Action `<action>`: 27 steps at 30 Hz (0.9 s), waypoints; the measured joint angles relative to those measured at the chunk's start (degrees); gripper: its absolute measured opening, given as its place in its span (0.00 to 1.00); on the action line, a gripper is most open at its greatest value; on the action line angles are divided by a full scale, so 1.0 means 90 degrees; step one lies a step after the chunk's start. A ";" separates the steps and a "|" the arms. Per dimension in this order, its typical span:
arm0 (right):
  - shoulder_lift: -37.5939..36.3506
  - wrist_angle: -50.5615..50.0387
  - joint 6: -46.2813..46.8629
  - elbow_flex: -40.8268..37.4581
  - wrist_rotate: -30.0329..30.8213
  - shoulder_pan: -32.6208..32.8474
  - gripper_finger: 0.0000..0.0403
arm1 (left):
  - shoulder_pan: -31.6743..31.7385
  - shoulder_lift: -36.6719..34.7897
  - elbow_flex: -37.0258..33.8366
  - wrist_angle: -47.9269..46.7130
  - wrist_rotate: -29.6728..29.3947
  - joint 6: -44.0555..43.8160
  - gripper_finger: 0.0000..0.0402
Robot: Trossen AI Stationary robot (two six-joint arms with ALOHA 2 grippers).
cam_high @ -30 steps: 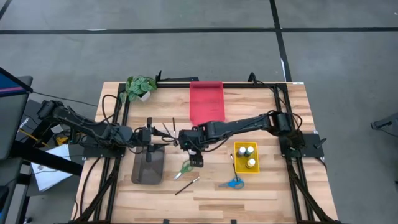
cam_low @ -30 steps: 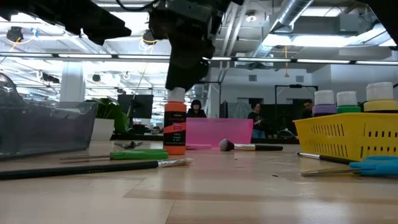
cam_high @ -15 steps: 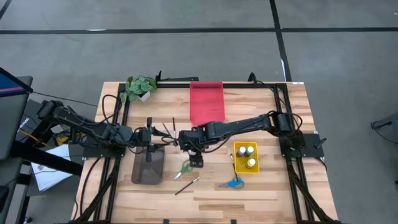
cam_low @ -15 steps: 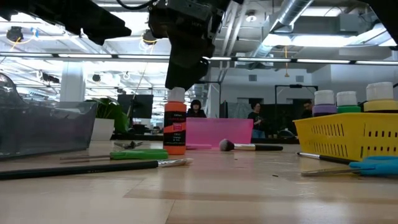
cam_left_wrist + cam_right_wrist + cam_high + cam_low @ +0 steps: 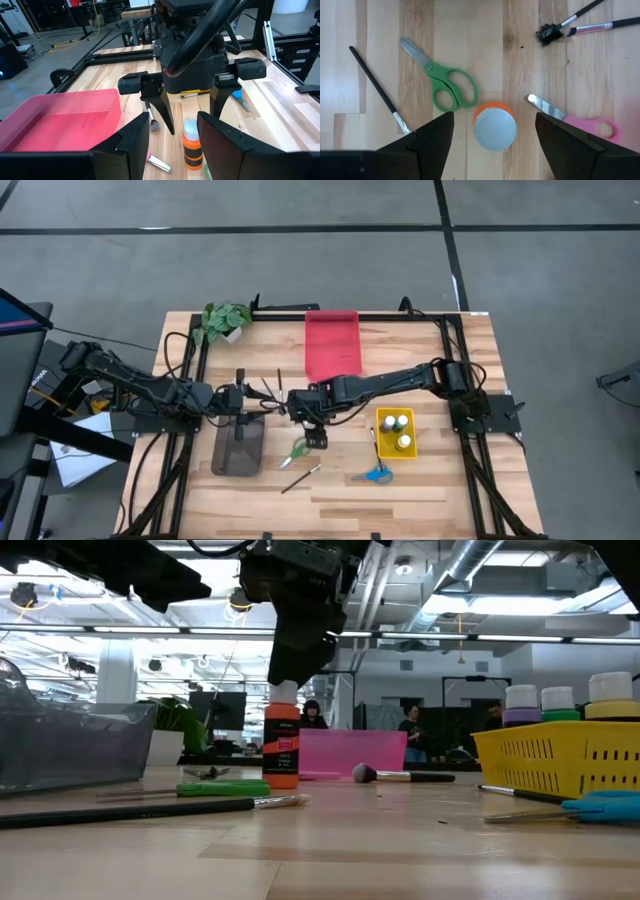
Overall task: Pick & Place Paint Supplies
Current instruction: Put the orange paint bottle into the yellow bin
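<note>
nothing moved; right tool (image 5: pixel 494 131) hides orange bottle (image 5: pixel 282 745) top

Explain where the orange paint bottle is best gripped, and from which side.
Probably from straight above. The orange paint bottle stands upright, white cap up, and the right gripper already hangs over it with fingers open either side. Closing on the cap or neck suits its round shape; the green scissors and pink scissors crowd its base.
</note>
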 joint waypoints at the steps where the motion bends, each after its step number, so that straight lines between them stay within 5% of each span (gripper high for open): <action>1: 0.0000 -0.0007 -0.0005 -0.0006 0.0000 0.0002 0.69 | 0.0000 0.0000 0.0000 0.0000 0.0028 -0.0003 0.39; 27: -0.0068 0.0353 0.0035 -0.0359 -0.0029 -0.0051 0.63 | 0.0000 0.0000 0.0000 0.0000 0.0157 0.0002 0.39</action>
